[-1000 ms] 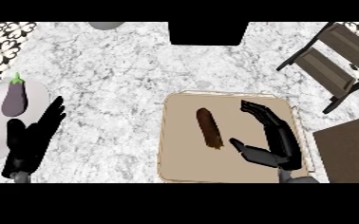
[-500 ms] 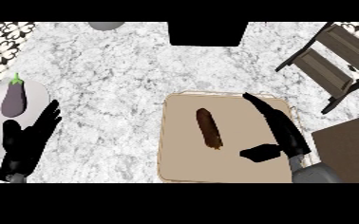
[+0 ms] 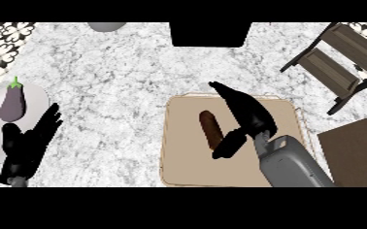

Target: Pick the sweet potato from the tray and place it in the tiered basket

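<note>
Right hand point(image 3: 247, 116), lower centre, is spread wide, its straight fingers and thumb flanking the sweet potato point(image 3: 209, 127), apparently ready to close round it. The potato lies ungripped on the tray point(image 3: 183, 170). The tiered basket point(image 3: 333, 65) stands upper right. Left hand point(image 3: 28, 143) rests open, lower left.

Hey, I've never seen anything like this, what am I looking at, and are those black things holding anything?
This is one view from a humanoid robot's head, looking steeply down at a marble counter. The black shapes are its hands. The right hand is open over a beige tray, close beside the brown sweet potato, not gripping it. The left hand rests open at the lower left, holding nothing. An eggplant lies on a plate at the left; a dark tiered basket stands at the upper right.
</note>
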{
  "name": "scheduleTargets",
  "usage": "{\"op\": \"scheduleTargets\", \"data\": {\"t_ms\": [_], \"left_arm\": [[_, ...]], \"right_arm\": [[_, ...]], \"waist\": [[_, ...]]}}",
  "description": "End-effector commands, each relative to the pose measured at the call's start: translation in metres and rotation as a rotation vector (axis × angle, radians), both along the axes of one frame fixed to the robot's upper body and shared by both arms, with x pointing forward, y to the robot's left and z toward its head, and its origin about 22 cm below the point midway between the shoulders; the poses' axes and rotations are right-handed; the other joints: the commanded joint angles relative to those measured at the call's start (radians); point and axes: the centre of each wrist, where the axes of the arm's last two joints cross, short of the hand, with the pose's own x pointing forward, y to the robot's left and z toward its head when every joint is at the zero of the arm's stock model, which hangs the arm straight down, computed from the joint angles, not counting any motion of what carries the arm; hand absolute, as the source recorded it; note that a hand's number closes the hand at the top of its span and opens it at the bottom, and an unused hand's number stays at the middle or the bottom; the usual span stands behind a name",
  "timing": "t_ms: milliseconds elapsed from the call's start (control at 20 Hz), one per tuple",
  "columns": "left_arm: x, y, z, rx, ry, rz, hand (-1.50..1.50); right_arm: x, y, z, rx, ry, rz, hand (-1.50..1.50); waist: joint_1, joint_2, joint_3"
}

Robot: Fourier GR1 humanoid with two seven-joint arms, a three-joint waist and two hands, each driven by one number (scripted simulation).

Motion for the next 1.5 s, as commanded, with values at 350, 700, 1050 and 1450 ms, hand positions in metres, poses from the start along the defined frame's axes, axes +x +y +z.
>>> {"op": "scheduleTargets", "data": {"t_ms": [350,700,1050,1450], "left_arm": [[-0.009,0.013,-0.007,0.003,-0.003,0.017,0.00],[0.011,-0.007,0.009,-0.019,-0.003,-0.001,0.00],[-0.011,-0.001,0.007,0.006,0.002,0.018,0.00],[0.013,-0.009,0.008,-0.005,-0.005,0.010,0.00]], "right_arm": [[0.003,0.034,0.027,-0.199,0.204,-0.020,-1.50],[0.019,-0.006,0.025,-0.218,0.228,-0.098,-1.50],[-0.006,-0.010,0.024,-0.175,0.271,-0.058,-1.50],[0.004,-0.029,-0.018,-0.138,0.267,-0.051,-1.50]], "waist": [[-0.007,0.000,0.002],[-0.006,0.001,0.002],[-0.006,0.000,0.002],[-0.006,0.002,0.002]]}}
